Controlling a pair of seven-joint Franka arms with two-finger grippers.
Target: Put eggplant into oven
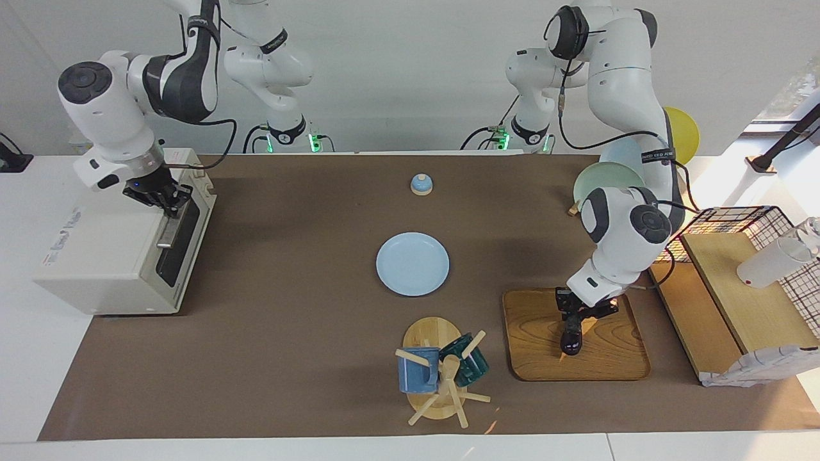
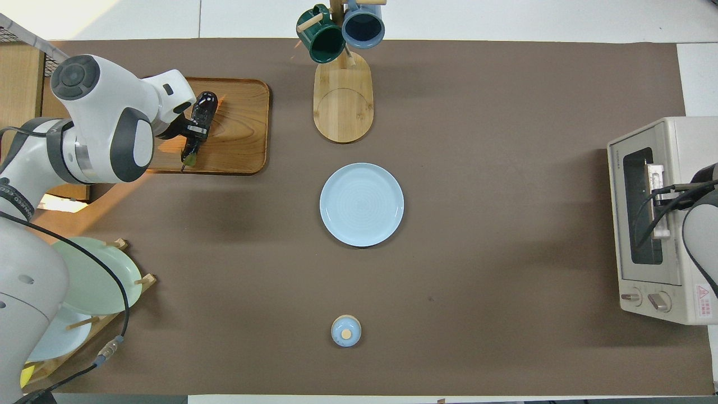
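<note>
Here, going by the facing view from one edge to the other, the scene began at the right arm's end of the table with the oven (image 1: 122,250), a cream-white box with its dark glass door closed. The right arm bent down from above it, elbow high, wrist pointing at the top front edge of the oven. The right gripper (image 1: 168,200) sat at about the middle of the metal bar handle (image 1: 172,224), its fingers closed together on that handle. From overhead the gripper itself was mostly hidden under the arm's own wrist and cable.

Toward the middle lay a small blue bell (image 1: 421,184) near the robots, then a pale blue plate (image 1: 412,264), then a wooden mug stand (image 1: 439,378) carrying a blue and a green mug.

Next came the wooden tray (image 1: 615,358). The left arm folded sharply downward over it, its large elbow joint above the tray's edge. The left gripper (image 1: 574,314) pointed down, fingers clamped on the stem half of the eggplant (image 1: 570,338). The eggplant's rounded dark end tilted toward the tray; whether it touched the wood could not be told.

At the left arm's end stood a wire basket shelf (image 1: 749,221), cut off by the frame's edge.
</note>
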